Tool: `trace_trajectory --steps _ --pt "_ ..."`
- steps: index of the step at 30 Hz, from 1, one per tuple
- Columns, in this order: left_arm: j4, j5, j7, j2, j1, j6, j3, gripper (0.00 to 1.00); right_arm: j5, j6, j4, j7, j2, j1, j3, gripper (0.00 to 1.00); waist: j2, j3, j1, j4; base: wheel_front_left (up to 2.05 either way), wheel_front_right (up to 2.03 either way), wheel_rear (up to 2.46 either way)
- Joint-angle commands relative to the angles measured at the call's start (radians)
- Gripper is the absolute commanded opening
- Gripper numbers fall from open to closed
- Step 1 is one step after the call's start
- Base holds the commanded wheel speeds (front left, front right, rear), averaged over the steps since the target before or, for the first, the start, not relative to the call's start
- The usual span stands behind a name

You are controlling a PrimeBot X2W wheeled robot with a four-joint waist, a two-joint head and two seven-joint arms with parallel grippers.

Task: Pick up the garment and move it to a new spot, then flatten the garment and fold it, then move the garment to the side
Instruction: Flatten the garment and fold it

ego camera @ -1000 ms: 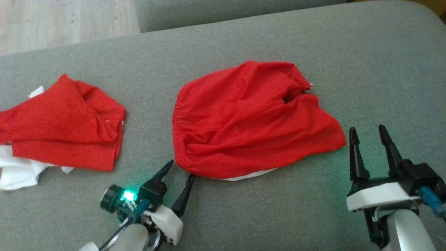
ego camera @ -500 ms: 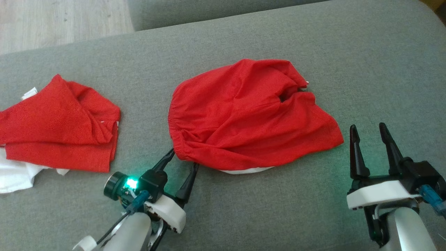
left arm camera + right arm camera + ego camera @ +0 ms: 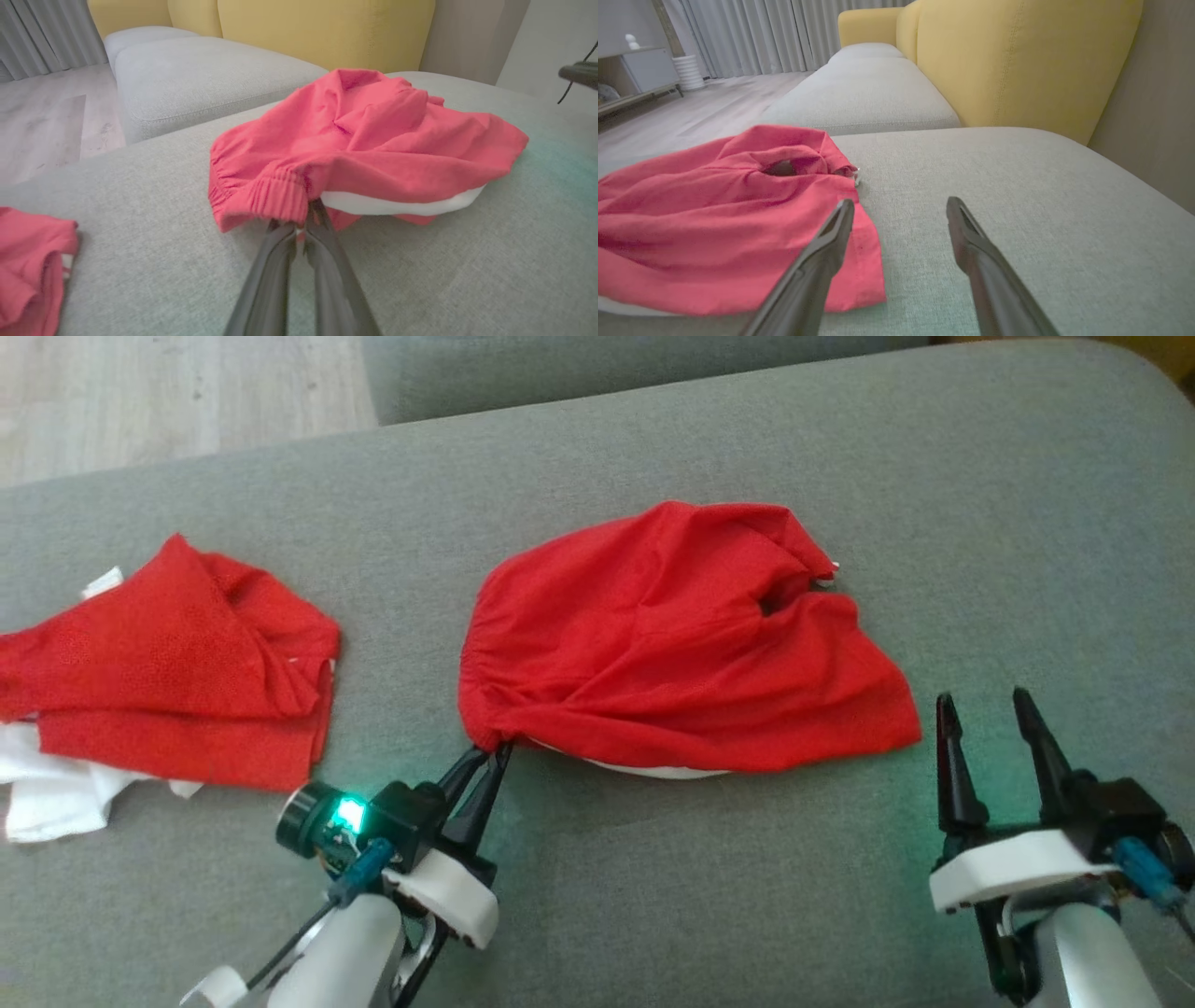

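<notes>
- The crumpled red cloth garment with a white underlayer [image 3: 672,644] lies near the middle of the grey fabric sofa cushion [image 3: 653,905].
- The left gripper [image 3: 490,753] is clamped on the garment's gathered elastic hem, at its near left corner.
- The right gripper [image 3: 984,698] has its jaws apart and holds nothing, just beside the garment's right corner.
- A pile of red and white cloth [image 3: 177,681] lies at the cushion's left edge.

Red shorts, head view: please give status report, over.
Left gripper shut on waistband of red shorts. Right gripper open, near the hem. Second red garment lies apart, left.
</notes>
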State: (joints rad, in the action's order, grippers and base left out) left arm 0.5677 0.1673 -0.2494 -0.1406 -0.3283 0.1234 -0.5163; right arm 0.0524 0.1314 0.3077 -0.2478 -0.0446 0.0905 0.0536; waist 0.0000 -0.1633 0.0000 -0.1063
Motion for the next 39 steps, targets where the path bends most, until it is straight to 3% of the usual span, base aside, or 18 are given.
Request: trace_trajectory --steps 1,10,25,39 --pt "-0.044 0.005 -0.012 -0.024 -0.022 -0.005 0.041 0.00 -0.019 -0.001 -0.007 -0.001 -0.006 0.028 -0.013 1.00 0.0000 0.008 0.0000 0.010 0.00 0.00 0.00" --pt "-0.095 -0.008 -0.012 -0.045 -0.006 -0.019 0.043 0.00 -0.097 -0.001 0.094 0.128 -0.006 0.026 -0.014 1.00 0.0000 0.020 0.0000 0.047 0.00 0.00 0.00" --pt "-0.085 -0.004 -0.012 -0.032 0.003 -0.026 0.026 0.00 -0.212 -0.001 0.074 0.262 -0.006 -0.010 -0.154 1.00 0.0000 0.026 0.0000 0.056 0.00 0.00 0.00" --pt "-0.078 -0.002 -0.012 -0.034 -0.007 -0.024 0.007 0.00 -0.290 -0.001 0.141 0.267 -0.006 0.069 -0.102 1.00 0.0000 0.017 0.0000 0.073 0.00 0.00 0.00"
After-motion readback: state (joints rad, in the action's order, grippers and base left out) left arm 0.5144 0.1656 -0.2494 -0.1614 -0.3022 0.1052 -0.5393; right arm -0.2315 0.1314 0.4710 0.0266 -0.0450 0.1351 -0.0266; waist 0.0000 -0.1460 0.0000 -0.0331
